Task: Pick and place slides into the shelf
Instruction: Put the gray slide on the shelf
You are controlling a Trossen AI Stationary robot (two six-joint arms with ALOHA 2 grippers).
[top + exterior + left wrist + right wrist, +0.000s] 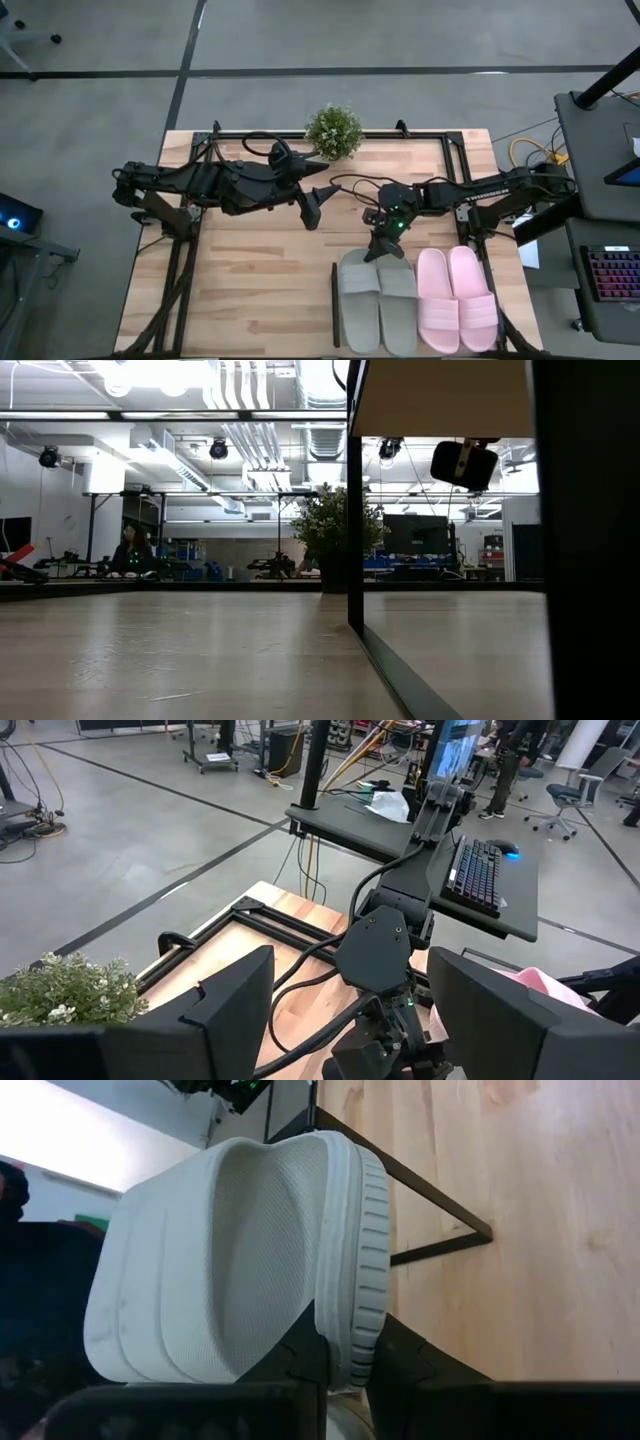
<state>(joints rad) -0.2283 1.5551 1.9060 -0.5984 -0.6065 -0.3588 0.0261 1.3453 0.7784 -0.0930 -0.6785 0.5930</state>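
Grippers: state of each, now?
Left gripper: open, empty, above the table centre.
Right gripper: shut on the rim of a grey-green slide on the shelf.

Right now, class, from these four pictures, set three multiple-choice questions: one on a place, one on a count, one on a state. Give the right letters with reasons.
1. Where does the plant stand?
A. At the table's far edge, between the arms
B. On the shelf
C. On the floor

2. How many pale pink slides are in view?
A. One
B. Two
C. Four

3. How is the right tool?
A. Open over bare table
B. Shut on the rim of a grey-green slide
C. Shut on the plant

Answers:
1 A: the high view shows it at the middle of the table's far edge.
2 B: one pair lies side by side.
3 B: the right wrist view shows its fingers clamped on the rim.
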